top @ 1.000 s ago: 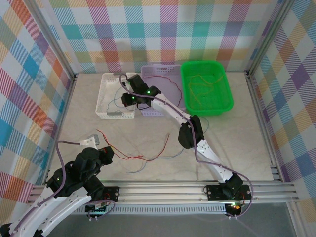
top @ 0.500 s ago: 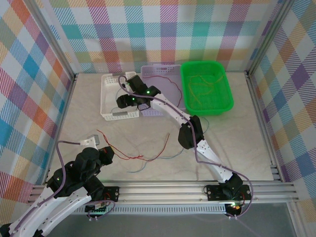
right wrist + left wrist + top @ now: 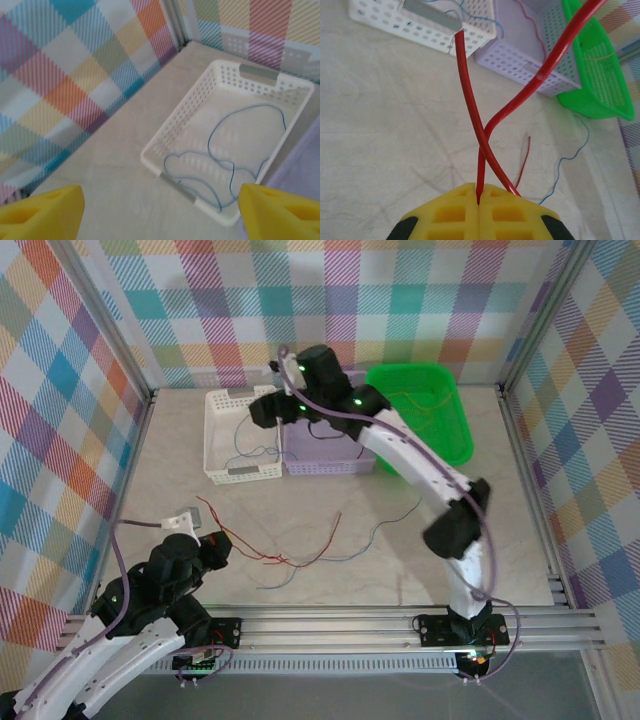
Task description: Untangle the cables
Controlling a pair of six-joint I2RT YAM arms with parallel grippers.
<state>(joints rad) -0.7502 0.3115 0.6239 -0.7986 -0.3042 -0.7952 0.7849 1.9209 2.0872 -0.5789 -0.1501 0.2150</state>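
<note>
On the table (image 3: 330, 500), the white basket (image 3: 240, 472) stands at the far side, with the purple basket (image 3: 325, 462) touching its right wall and the green basket (image 3: 455, 450) beyond that. The right gripper (image 3: 160, 212) hangs well above the white basket with its jaws spread wide and nothing between them. Straight below it, one blue cable (image 3: 225, 165) lies coiled on the basket floor, apart from the other cables. The left gripper (image 3: 479, 197) sits low, on the near-left side of the white basket, its jaws pressed together on the red cable (image 3: 470, 105). Two strands of that cable rise from the fingers and cross just above them, one cut tip pointing towards the basket. In the top view the rest of the red cable trails to the right across the table, roughly parallel to the basket's near wall, and meets a loose blue cable (image 3: 375, 535). The red cable therefore looks like the next to be freed. The left arm is plainly nearer, while the right must come down on the basket's near side.
</note>
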